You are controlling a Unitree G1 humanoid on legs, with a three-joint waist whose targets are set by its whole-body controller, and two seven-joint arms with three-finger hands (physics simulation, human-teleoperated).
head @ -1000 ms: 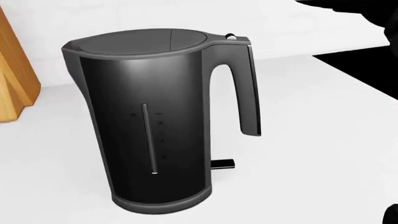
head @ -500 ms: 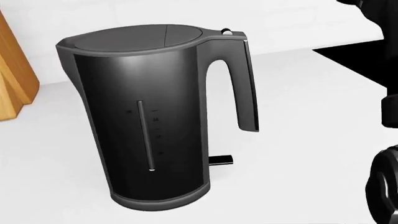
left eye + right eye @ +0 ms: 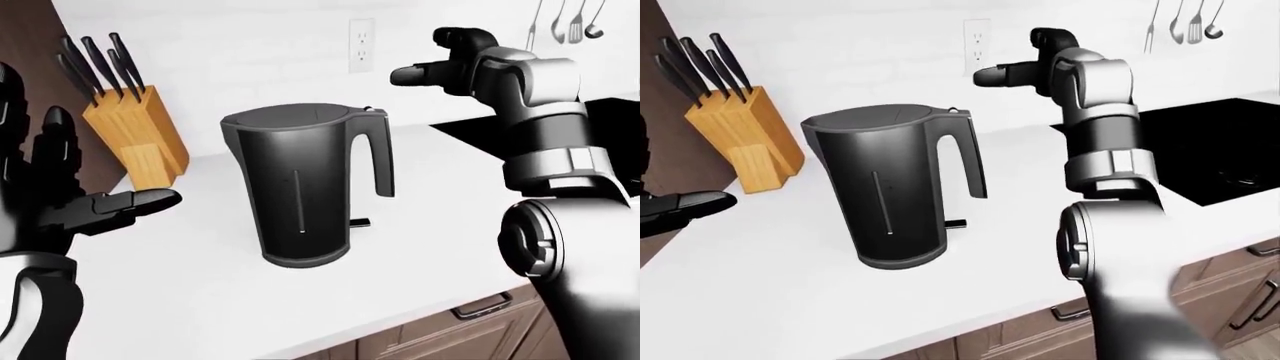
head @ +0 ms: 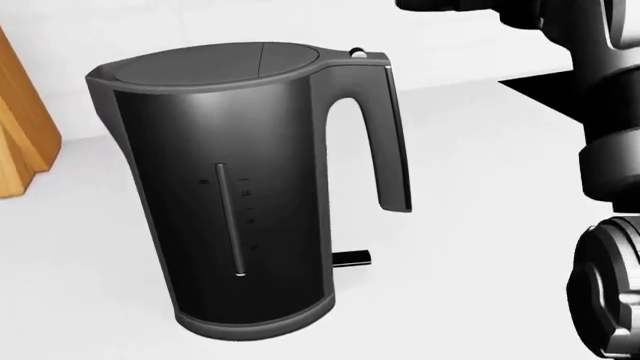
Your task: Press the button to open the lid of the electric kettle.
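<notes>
- The right hand (image 3: 425, 73), black-fingered on a silver-grey arm, is raised above the white counter (image 3: 430, 225), up and to the right of the kettle in the left-eye view; its fingers (image 3: 408, 74) point left toward the wall outlet, extended and not closed on anything; it touches nothing
- The left hand (image 3: 60, 187), black and three-fingered, stands open at the left edge of the left-eye view, fingers spread and one pointing right; it holds nothing and is well apart from the kettle
- The dark grey electric kettle with a black glossy body (image 4: 230, 195) stands upright on the counter, between the two hands; its flat grey lid (image 4: 215, 64) lies shut; its handle (image 4: 390, 127) faces right in the head view
- The small round pale button (image 4: 357, 53) sits at the top of the handle, just beside the lid's rim; no finger is on it
- A short black tab (image 4: 352, 259) juts from the kettle's base on the handle side
- A light wooden knife block with black-handled knives (image 3: 135, 139) stands near the counter's far left edge, by the wall
- A white wall outlet (image 3: 361, 45) is above the kettle; a black cooktop (image 3: 1220, 142) lies sunk in the counter's right end; metal utensils (image 3: 570, 19) hang at the top right
</notes>
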